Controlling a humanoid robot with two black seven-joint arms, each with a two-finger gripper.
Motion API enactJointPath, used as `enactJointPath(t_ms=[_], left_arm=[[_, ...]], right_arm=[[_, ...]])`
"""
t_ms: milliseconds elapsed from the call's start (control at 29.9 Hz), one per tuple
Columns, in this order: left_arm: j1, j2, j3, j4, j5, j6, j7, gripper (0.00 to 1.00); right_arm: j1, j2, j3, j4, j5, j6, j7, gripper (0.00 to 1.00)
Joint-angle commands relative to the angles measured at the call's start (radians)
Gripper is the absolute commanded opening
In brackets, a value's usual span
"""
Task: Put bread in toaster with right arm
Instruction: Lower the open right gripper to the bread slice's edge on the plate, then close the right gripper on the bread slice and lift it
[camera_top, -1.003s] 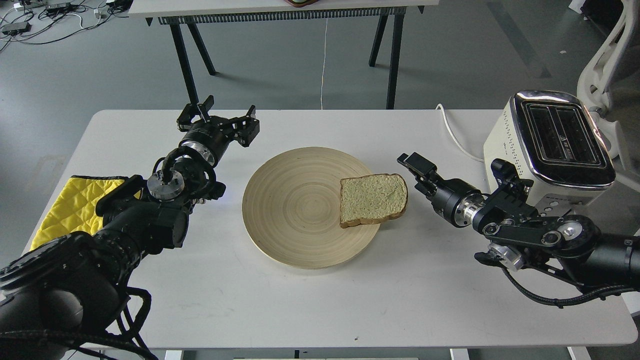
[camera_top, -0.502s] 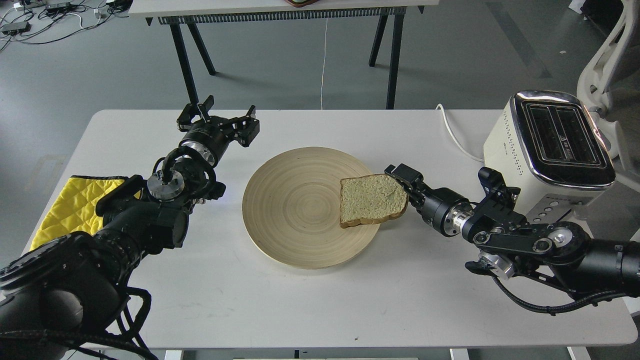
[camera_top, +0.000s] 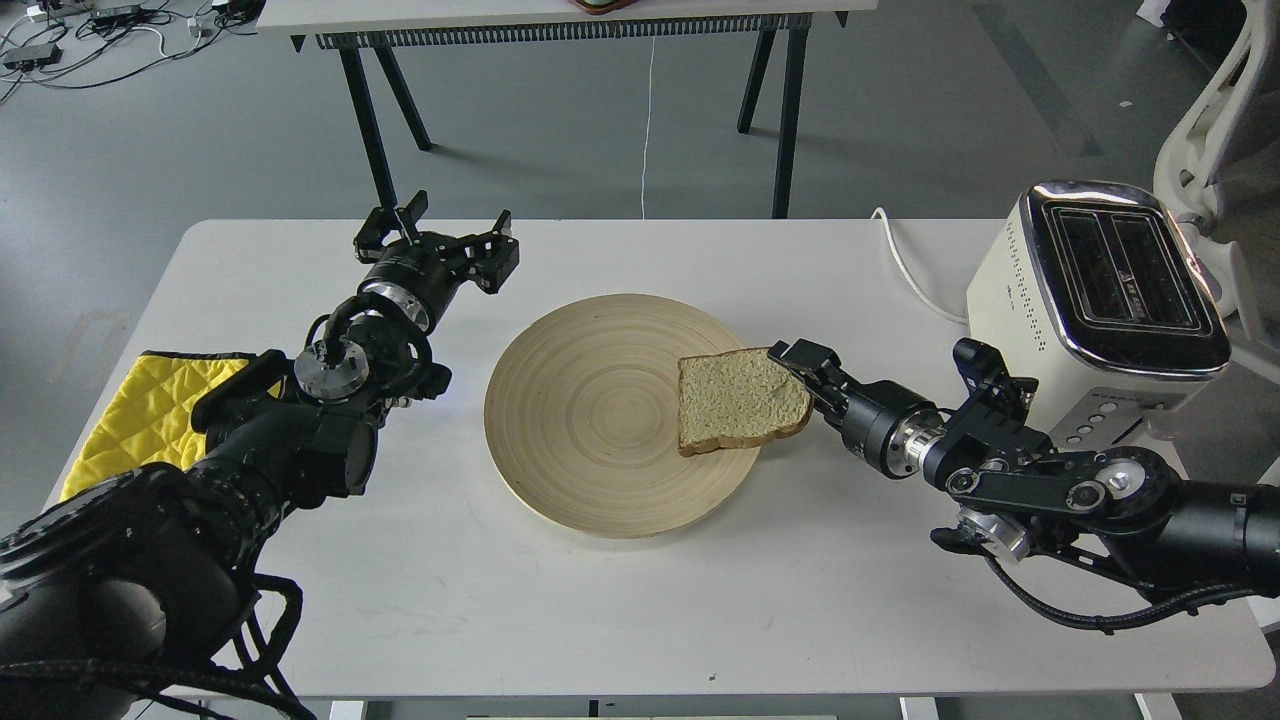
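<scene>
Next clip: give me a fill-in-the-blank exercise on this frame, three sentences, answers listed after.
1. The slice of pale tan bread lies on the round ____ plate.
2. The right claw is at the bread's ____ edge.
3. Both black slots of the cream-white toaster are ____.

Missing words: wooden; right; empty

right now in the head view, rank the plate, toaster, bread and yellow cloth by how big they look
1. plate
2. toaster, about as large as the plate
3. yellow cloth, partly hidden by the left arm, so unsure against the bread
4. bread
</scene>
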Motion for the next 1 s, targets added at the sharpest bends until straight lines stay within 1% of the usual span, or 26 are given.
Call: enactJointPath(t_ms=[0, 435, 635, 870, 970], left_arm=[[0.000, 0.000, 0.000, 0.000, 0.000, 0.000, 0.000, 1.00], [0.000, 0.000, 0.000, 0.000, 0.000, 0.000, 0.000, 1.00], [0.000, 0.000, 0.000, 0.000, 0.000, 0.000, 0.000, 1.00], [0.000, 0.000, 0.000, 0.000, 0.000, 0.000, 0.000, 1.00], [0.000, 0.000, 0.000, 0.000, 0.000, 0.000, 0.000, 1.00]], right_arm=[[0.000, -0.003, 0.001, 0.011, -0.017, 0.000, 0.001, 0.47], [-0.003, -0.013, 0.003, 0.019, -0.018, 0.009, 0.007, 0.25], [-0.003, -0.014, 0.006, 0.020, -0.018, 0.009, 0.005, 0.10], [0.015, -0.010, 0.031, 0.007, -0.018, 0.003, 0.010, 0.07], [0.046, -0.011, 0.086, 0.002, -0.018, 0.002, 0.010, 0.07]])
